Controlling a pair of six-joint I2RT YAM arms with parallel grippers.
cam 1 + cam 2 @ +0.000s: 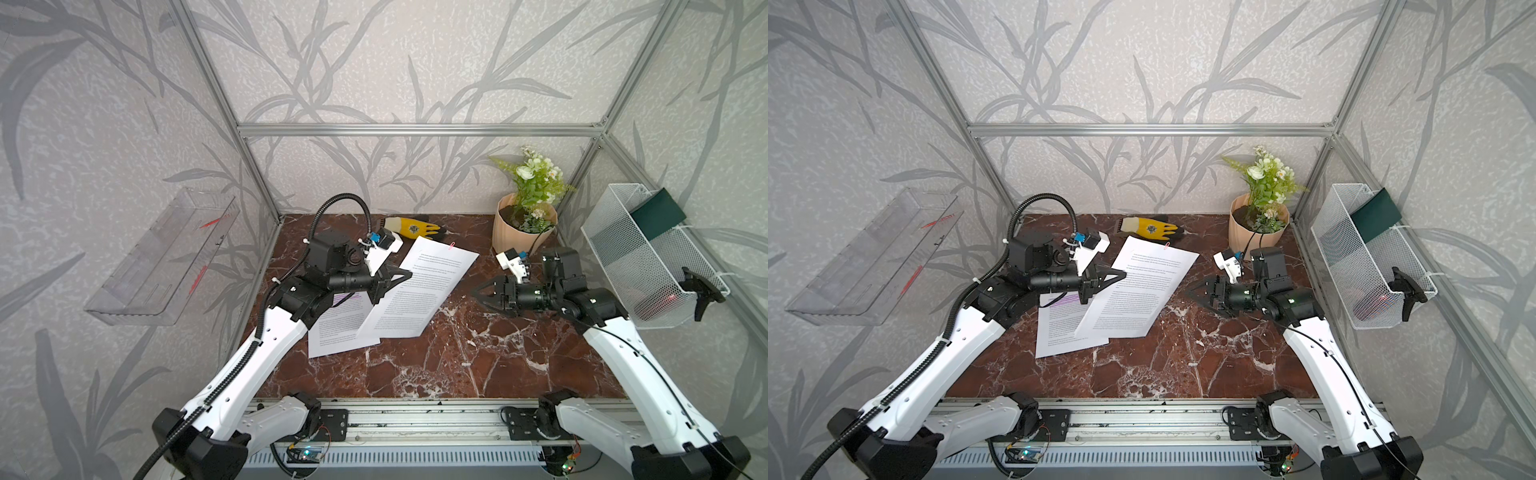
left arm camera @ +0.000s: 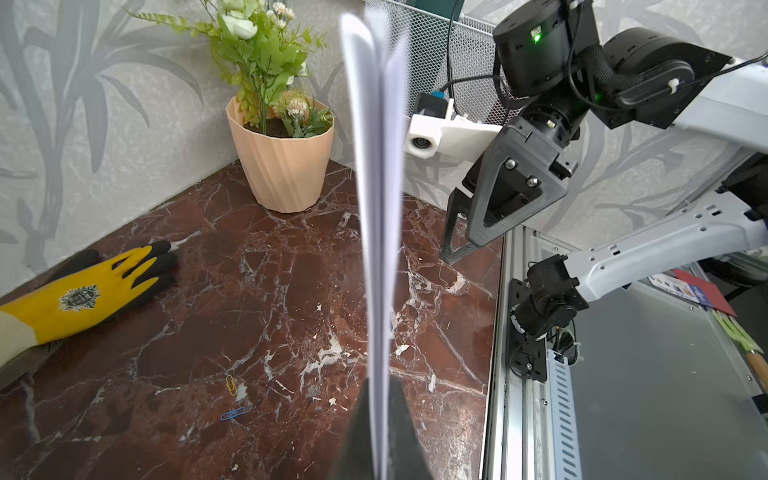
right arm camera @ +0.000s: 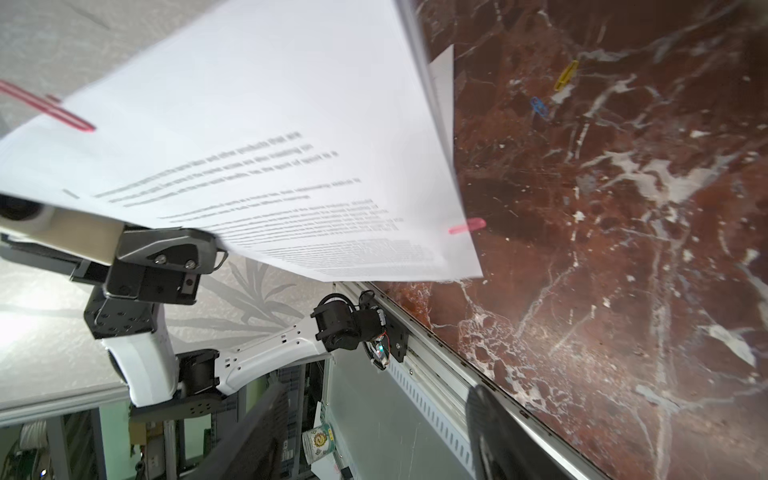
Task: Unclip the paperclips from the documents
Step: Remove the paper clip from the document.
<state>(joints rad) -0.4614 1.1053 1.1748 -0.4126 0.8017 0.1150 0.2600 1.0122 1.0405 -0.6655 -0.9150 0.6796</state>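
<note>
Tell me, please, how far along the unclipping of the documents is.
Done: a gold wire paperclip and a blue wire paperclip lie loose on the red marble table. In hand: the left gripper is shut on the unmarked white printed document; the right gripper is open nearby. Left: a pink wire paperclip on that document's far edge.

Red marble table (image 1: 457,365) — on it a yellow glove (image 1: 415,227), flowerpot (image 1: 519,235), highlighted document (image 1: 336,328), gold paperclip (image 2: 231,385), blue paperclip (image 2: 232,414).

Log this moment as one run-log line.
left tool shut on plain document | right tool open, holding nothing | pink clip on document's far edge | gold clip and blue clip loose on table
</note>
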